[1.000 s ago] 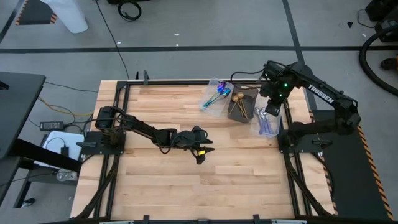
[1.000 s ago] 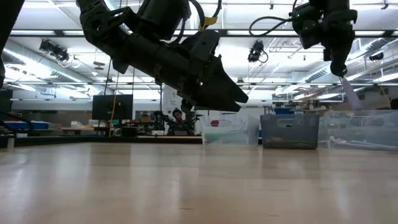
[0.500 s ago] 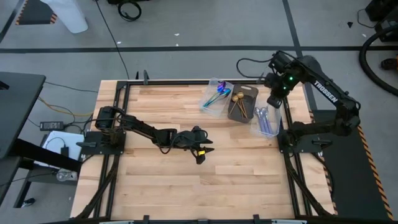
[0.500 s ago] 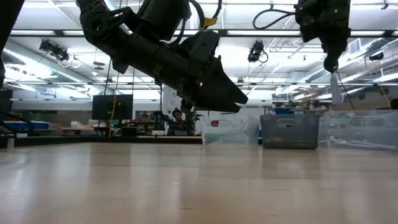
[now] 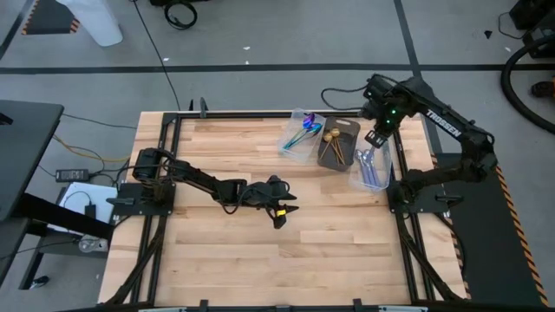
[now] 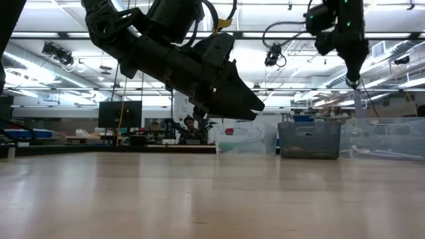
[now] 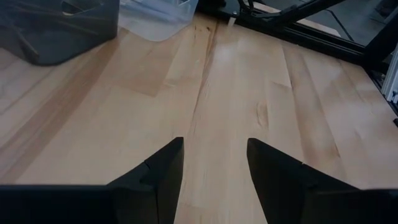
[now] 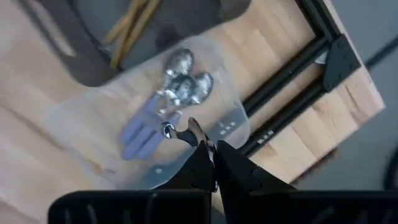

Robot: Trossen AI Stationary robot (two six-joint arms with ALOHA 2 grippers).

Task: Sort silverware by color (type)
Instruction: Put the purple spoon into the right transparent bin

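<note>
My right gripper (image 5: 375, 139) (image 8: 200, 138) hangs shut above the far end of a clear tray (image 5: 371, 170) at the table's far right. That tray holds silver spoons (image 8: 180, 79). A small shiny piece (image 8: 168, 129) shows at the fingertips, and in the low view a pale strip (image 6: 358, 101) hangs below the gripper (image 6: 354, 81); I take it for a silver spoon. Gold spoons (image 5: 333, 135) lie in the dark bin (image 5: 338, 146). Iridescent spoons (image 5: 303, 132) lie in another clear tray (image 5: 299, 137). My left gripper (image 5: 284, 214) (image 7: 214, 155) hovers open over the table's middle. My right gripper comes from above, pointing down, and pinches a silver spoon at its upper end (image 8: 191, 127) between the shut fingertips. The spoon hangs below the fingers, clear of the tray. The fingers hide the exact place of contact.
The two clear trays and the dark bin stand side by side along the far right of the table. Bare wood (image 5: 260, 260) stretches across the middle, near and left parts. A black frame rail (image 8: 292, 93) runs along the table's right edge.
My right gripper has risen and shifted a little toward the far edge above the silver tray, staying shut. The pale strip below it stood slanted a second ago and hangs upright now.
</note>
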